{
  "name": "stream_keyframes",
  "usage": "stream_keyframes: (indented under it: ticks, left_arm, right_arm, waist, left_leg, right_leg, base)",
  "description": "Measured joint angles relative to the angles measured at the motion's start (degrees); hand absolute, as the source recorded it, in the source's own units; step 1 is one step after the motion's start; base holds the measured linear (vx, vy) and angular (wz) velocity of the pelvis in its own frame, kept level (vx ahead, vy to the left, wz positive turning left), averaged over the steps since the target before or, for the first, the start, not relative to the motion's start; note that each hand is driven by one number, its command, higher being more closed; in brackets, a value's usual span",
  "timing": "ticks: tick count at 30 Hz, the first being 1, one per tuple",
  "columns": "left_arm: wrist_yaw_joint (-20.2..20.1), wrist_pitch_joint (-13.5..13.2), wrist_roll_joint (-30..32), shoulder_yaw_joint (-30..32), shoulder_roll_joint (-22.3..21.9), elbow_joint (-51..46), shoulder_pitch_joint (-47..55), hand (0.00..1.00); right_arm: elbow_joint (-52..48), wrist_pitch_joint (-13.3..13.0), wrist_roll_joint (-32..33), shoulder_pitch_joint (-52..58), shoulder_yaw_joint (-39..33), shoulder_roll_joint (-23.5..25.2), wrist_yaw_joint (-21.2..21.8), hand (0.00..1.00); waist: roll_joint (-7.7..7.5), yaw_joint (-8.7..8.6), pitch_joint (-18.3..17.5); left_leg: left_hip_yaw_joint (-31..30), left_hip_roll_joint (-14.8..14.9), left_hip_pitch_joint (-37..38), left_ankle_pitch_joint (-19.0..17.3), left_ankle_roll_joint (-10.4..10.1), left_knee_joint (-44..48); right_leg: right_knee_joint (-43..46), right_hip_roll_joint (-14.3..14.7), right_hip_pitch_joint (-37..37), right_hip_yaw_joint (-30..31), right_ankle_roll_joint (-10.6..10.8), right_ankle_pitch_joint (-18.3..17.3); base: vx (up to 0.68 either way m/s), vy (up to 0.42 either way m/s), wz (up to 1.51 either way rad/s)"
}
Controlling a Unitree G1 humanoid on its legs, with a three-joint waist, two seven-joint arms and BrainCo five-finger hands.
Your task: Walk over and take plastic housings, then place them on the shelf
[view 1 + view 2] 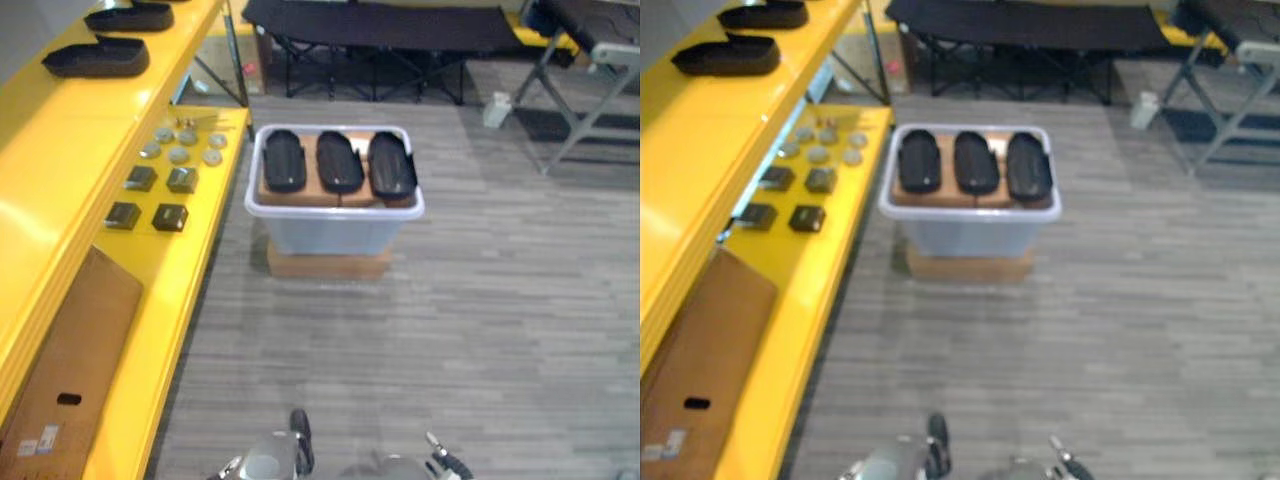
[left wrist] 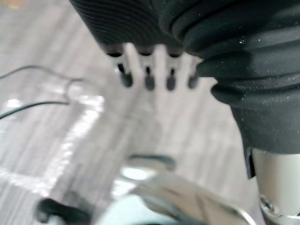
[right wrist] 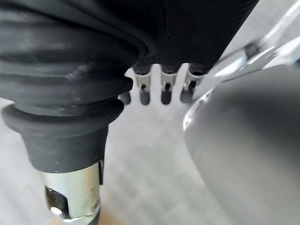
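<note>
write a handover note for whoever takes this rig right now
Hands: left hand and right hand are both open and empty, fingers straight.
Things: three housings lie side by side in the bin on the floor ahead, beside the shelf.
Done: three more housings already lie on the top level.
Left: walk to the bin, take the three, shelve them.

3 black oval plastic housings point(image 1: 340, 161) lie side by side, long axes parallel, on cardboard point(image 1: 310, 190) atop a white bin point(image 1: 330, 228) – on the floor point(image 1: 460, 320), just beside the yellow shelf point(image 1: 40, 190). 3 more housings point(image 1: 97, 57) rest on shelf's top tier – one behind the other.
</note>
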Motion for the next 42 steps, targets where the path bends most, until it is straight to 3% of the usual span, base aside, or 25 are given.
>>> stream_keyframes:
  ticks: [3,5,6,8,9,10,13,16,17,19,22,23,24,25,27,32,34,36,38,40,42]
  left_arm:
    - [-0.4,-0.12,0.02,-0.52,0.06,-0.51,-2.53,0.0]
    - [-0.45,-0.37,-0.05,-1.7,0.23,-0.47,-4.25,0.0]
    - [-0.51,-0.52,-0.59,-1.68,0.32,-0.41,-5.01,0.0]
    - [-0.58,-1.18,-0.68,-1.69,0.45,-0.48,-5.04,0.0]
    - [-0.97,-2.06,-0.68,-1.7,0.78,-0.76,-5.08,0.0]
    - [-1.28,-2.68,-0.75,-1.75,0.58,-0.47,-5.36,0.0]
    - [-1.52,-2.72,-1.39,-2.2,-3.67,-0.32,-5.1,0.0]
    - [-1.22,-2.95,-2.34,-1.52,-4.67,-0.5,-5.55,0.0]
    - [0.34,-3.7,-2.64,-1.51,-4.61,-0.49,-5.96,0.0]
    - [1.1,-3.77,-3.0,-1.51,-4.52,-0.5,-6.15,0.0]
    - [1.29,-3.36,-3.39,-1.54,-4.71,-0.5,-6.15,0.0]
    - [1.26,-2.78,-3.38,-1.45,-4.79,-0.56,-6.21,0.0]
    - [1.21,-2.44,-3.43,-1.25,-4.86,-0.67,-6.25,0.0]
    - [1.33,-2.34,-3.41,0.36,-4.4,-0.58,-6.16,0.0]
    - [1.12,-2.28,-3.38,1.52,-4.07,-0.73,-6.14,0.0]
    - [1.78,-1.99,-3.19,3.35,-3.29,-1.75,-6.22,0.0]
    - [2.09,-2.05,-2.95,2.11,-3.28,-1.71,-6.21,0.0]
    - [2.49,-2.36,-2.79,0.47,-3.19,-1.7,-6.15,0.0]
    - [2.53,-2.51,-2.83,-1.66,-2.45,-1.9,-5.83,0.0]
    - [2.57,-2.88,-2.81,-2.87,-1.68,-2.65,-5.47,0.0]
    - [2.59,-2.66,-2.69,-4.73,-0.55,-2.66,-6.05,0.0]
  right_arm:
    - [-0.75,-1.87,1.11,-0.17,2.73,0.18,-0.2,0.0]
    - [-1.26,-2.63,1.13,-0.54,3.09,0.47,-0.85,0.0]
    - [-1.24,-2.42,1.03,-0.45,3.86,0.57,-1.53,0.0]
    - [-1.22,-2.11,1.02,-0.05,4.24,0.65,-2.56,0.0]
    - [-0.96,-1.31,0.93,0.51,5.44,0.67,-3.2,0.0]
    - [-0.44,-0.42,1.15,0.53,5.66,-0.07,-3.7,0.0]
    - [0.0,2.45,0.64,0.37,6.06,-2.84,-6.58,0.0]
    - [1.89,4.5,-1.42,0.68,3.66,-3.16,-8.6,0.0]
    - [3.56,5.65,-3.68,1.72,1.64,-3.35,-9.07,0.0]
    - [4.09,6.32,-4.92,3.03,0.09,-3.24,-9.51,0.0]
    - [4.22,6.46,-5.69,3.44,-2.85,-2.63,-10.05,0.0]
    - [4.17,6.44,-5.69,3.45,-3.82,-2.35,-10.04,0.0]
    - [4.16,6.41,-5.8,3.82,-4.82,-2.09,-9.94,0.0]
    - [3.71,6.29,-6.29,3.86,-4.94,-1.28,-9.8,0.0]
    - [3.14,5.52,-7.79,3.27,-4.78,-0.11,-9.83,0.0]
    - [0.2,-0.89,-11.86,0.91,-0.74,-0.13,-10.87,0.0]
    - [-1.82,-4.27,-17.94,-0.3,4.81,-0.12,-8.44,0.0]
    - [-3.3,-7.22,-21.53,-1.38,10.95,-0.65,-5.35,0.0]
    - [-6.42,-10.11,-24.43,-1.83,19.16,-0.34,-3.03,0.0]
    - [-13.45,-12.47,-29.7,-1.89,30.95,-1.27,1.34,0.0]
    - [-25.62,-13.81,-32.92,-4.12,48.49,-5.45,10.68,0.0]
  waist:
    - [0.62,-0.67,-0.21]
    - [1.01,-1.4,-0.41]
    - [0.9,-1.41,-0.44]
    - [0.19,-1.54,-0.85]
    - [-1.17,-1.74,-1.71]
    - [-0.96,-1.78,-2.07]
    - [4.34,-2.53,-3.85]
    - [4.59,-2.82,-3.77]
    - [4.95,-2.69,-3.33]
    - [5.03,-2.79,-3.28]
    - [4.81,-2.74,-3.08]
    - [4.69,-2.82,-3.0]
    - [4.45,-2.79,-2.86]
    - [2.9,-2.24,-2.68]
    - [1.79,-2.0,-2.53]
    - [0.35,-0.18,-1.84]
    - [0.23,-0.41,-1.77]
    - [0.59,-0.4,-2.05]
    - [0.61,-0.56,-2.93]
    - [-0.46,-0.41,-3.51]
    - [-1.24,0.38,-4.33]
  left_leg:
    - [-1.71,1.65,2.48,-0.77,-1.27,-1.37]
    - [-2.55,3.22,3.0,-1.63,-2.67,-1.72]
    - [-2.47,4.25,4.64,-2.84,-4.48,-1.5]
    - [-2.54,4.79,6.51,-4.67,-6.3,-1.08]
    - [-3.26,4.87,6.79,-7.14,-7.31,1.03]
    - [-3.7,6.85,6.81,-10.28,-8.48,4.77]
    - [-3.2,13.31,5.45,-12.46,-11.65,11.79]
    - [-4.6,17.45,-1.8,-9.97,-12.63,30.03]
    - [-4.36,20.08,-4.73,-9.92,-12.77,41.03]
    - [-2.55,20.56,-6.47,-10.21,-12.27,43.82]
    - [0.26,17.17,-7.6,-10.43,-11.86,30.73]
    - [0.29,14.77,-7.43,-9.59,-11.82,22.05]
    - [0.05,11.95,-6.75,-3.69,-9.05,12.26]
    - [1.09,9.32,-4.18,-1.31,-7.79,6.91]
    - [1.23,7.12,-4.17,-0.53,-6.77,4.94]
    - [1.26,3.86,-3.31,-1.96,-4.51,3.57]
    - [0.07,1.64,-2.22,-3.24,-3.29,2.83]
    - [-0.79,0.78,-1.18,-2.94,-2.79,0.88]
    - [-2.64,0.46,-0.9,-2.14,-2.11,-0.38]
    - [-4.17,0.24,-0.8,-1.47,-1.7,-1.59]
    - [-6.22,1.37,-2.5,-1.26,-1.37,-1.45]
  right_leg:
    - [-15.35,2.41,-3.44,-1.85,-0.48,-0.75]
    - [-24.92,3.16,-6.33,-1.35,-0.28,2.94]
    - [-30.36,3.71,-7.39,-0.22,-0.4,8.31]
    - [-31.27,3.75,-7.39,1.09,-0.92,13.07]
    - [-31.0,3.61,-6.77,1.48,-1.74,15.24]
    - [-29.29,4.97,-6.38,1.95,-3.71,16.78]
    - [-27.28,10.31,-5.62,0.29,-5.98,11.72]
    - [-28.05,12.24,-2.23,-0.19,-7.62,9.77]
    - [-30.43,13.38,3.06,-0.31,-8.18,9.12]
    - [-32.99,13.54,6.6,-0.03,-8.15,9.12]
    - [-36.16,12.48,9.24,0.97,-7.33,9.61]
    - [-36.77,11.73,9.5,0.97,-6.76,9.73]
    - [-37.22,10.84,9.67,1.11,-5.66,9.82]
    - [-38.26,9.15,10.29,1.71,-4.28,10.15]
    - [-40.34,7.56,10.33,0.98,-2.79,10.88]
    - [-40.23,4.59,10.79,0.25,-0.67,9.89]
    - [-34.37,1.85,9.97,-1.11,0.76,6.22]
    - [-29.24,0.47,8.1,-2.19,0.88,5.49]
    - [-25.76,-0.07,6.77,-4.16,0.68,6.1]
    - [-25.9,0.5,6.96,-4.76,0.58,7.17]
    - [-29.23,2.28,7.7,-5.72,0.37,10.89]
  base:
    - [0.26,-0.041,0.3]
    - [0.29,-0.132,0.22]
    - [0.27,-0.171,0.03]
    - [0.29,-0.232,0.09]
    - [0.41,-0.409,0.15]
    - [0.35,-0.359,0.11]
    - [0.37,-0.317,0.02]
    - [0.3,-0.24,-0.01]
    - [0.29,-0.164,-0.1]
    - [0.3,-0.105,-0.16]
    - [0.17,0.023,-0.18]
    - [0.2,0.14,-0.04]
    - [0.26,0.176,-0.02]
    - [0.21,0.143,0.02]
    - [0.22,0.146,0.12]
    - [0.14,0.107,0.08]
    - [0.1,0.104,0.3]
    - [0.13,0.127,0.31]
    - [0.16,0.08,0.47]
    - [0.16,0.018,0.48]
    - [0.2,-0.004,0.42]
